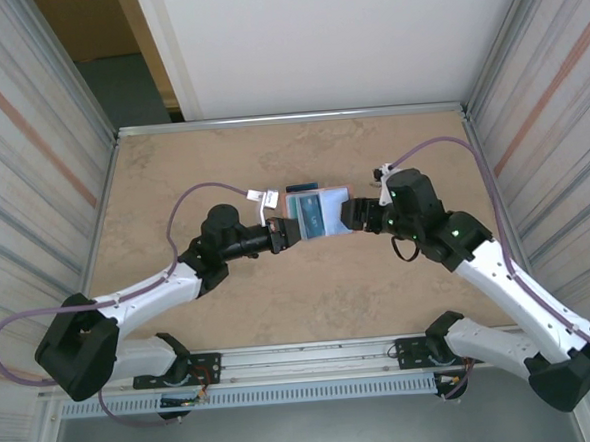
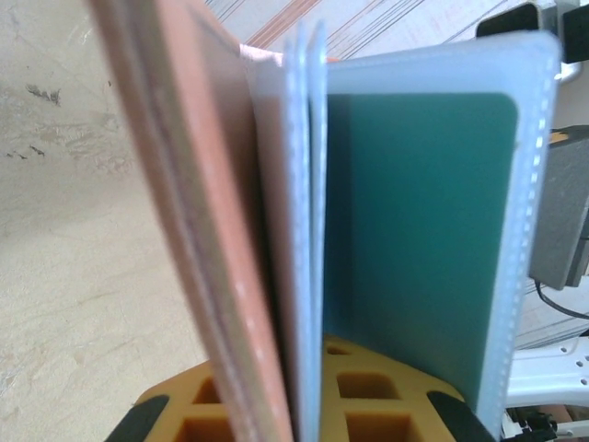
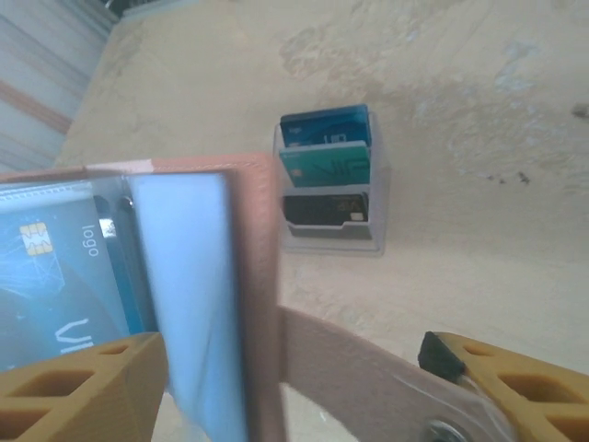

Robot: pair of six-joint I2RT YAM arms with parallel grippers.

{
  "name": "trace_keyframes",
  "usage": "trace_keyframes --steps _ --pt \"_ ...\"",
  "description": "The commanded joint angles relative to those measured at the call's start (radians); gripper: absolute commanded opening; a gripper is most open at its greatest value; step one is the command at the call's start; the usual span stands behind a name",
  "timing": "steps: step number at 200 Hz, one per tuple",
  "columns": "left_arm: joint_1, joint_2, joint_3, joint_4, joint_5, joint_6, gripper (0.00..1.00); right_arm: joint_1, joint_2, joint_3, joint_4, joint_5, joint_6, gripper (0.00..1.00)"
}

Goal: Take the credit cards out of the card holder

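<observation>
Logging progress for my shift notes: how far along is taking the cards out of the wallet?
Done: the card holder is open, the left tool shut on it. In hand: the open right tool straddles its pink cover. Left: a teal card and a blue card sit in their sleeves.

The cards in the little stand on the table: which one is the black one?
The bottom card of the stand in the right wrist view: it is nearly black. The middle card above it is teal, the top card blue.
</observation>
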Motion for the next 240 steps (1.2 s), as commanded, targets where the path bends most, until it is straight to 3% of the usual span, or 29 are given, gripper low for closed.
trace_keyframes --steps 1,29,72,94,123,174,195,240 --pt "0.010 -0.045 -0.002 0.050 0.032 -0.001 0.00 -0.026 -0.052 0.014 -0.035 -0.021 -0.004 0.81" --pt "0.013 -0.054 -0.003 0.045 0.034 0.001 0.00 -0.070 -0.067 0.002 -0.016 -0.162 0.003 1.00" --pt "0.013 -0.064 -0.003 0.040 0.043 0.001 0.00 -0.118 -0.038 -0.085 0.108 -0.360 0.052 1.00" --pt "0.013 -0.065 -0.007 0.042 0.047 0.000 0.00 -0.119 -0.019 -0.123 0.186 -0.423 0.072 0.95" --pt "0.013 -0.070 -0.014 0.048 0.045 -0.003 0.00 -0.122 -0.007 -0.169 0.300 -0.498 0.112 0.78" --pt "0.013 -0.074 -0.024 0.053 0.042 -0.006 0.00 -0.126 -0.024 -0.213 0.402 -0.531 0.129 0.19" --pt "0.015 -0.083 -0.034 0.049 0.026 -0.011 0.00 -0.125 -0.043 -0.220 0.395 -0.506 0.120 0.08" --pt "0.057 -0.162 -0.081 -0.013 -0.023 -0.006 0.45 -0.127 -0.087 -0.218 0.346 -0.457 0.109 0.05"
